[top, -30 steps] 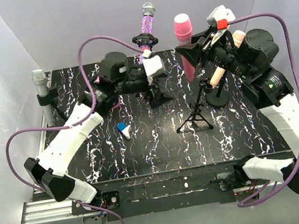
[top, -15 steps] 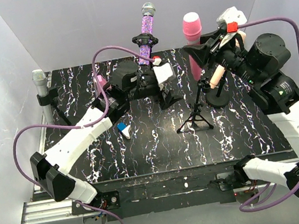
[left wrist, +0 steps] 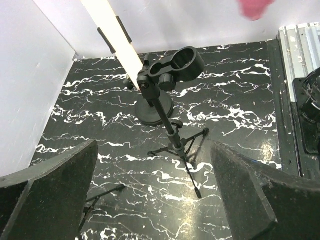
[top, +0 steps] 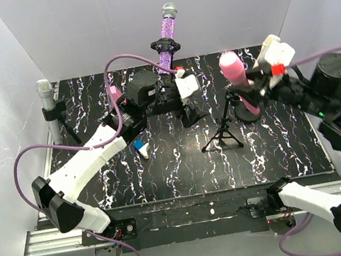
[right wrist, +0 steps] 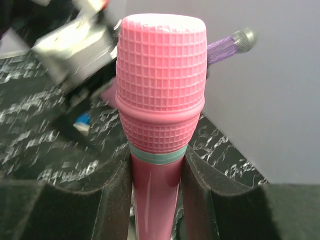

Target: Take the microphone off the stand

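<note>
Two padded fingers of the right gripper are clamping the pink mic just below its grille head. They are holding it raised and tilted beside the stand, apart from the clip. The left gripper is hovering left of the stand, jaws wide apart, gripping nothing. A purple mic is standing at the table's far edge, a silver mic at its left edge.
</note>
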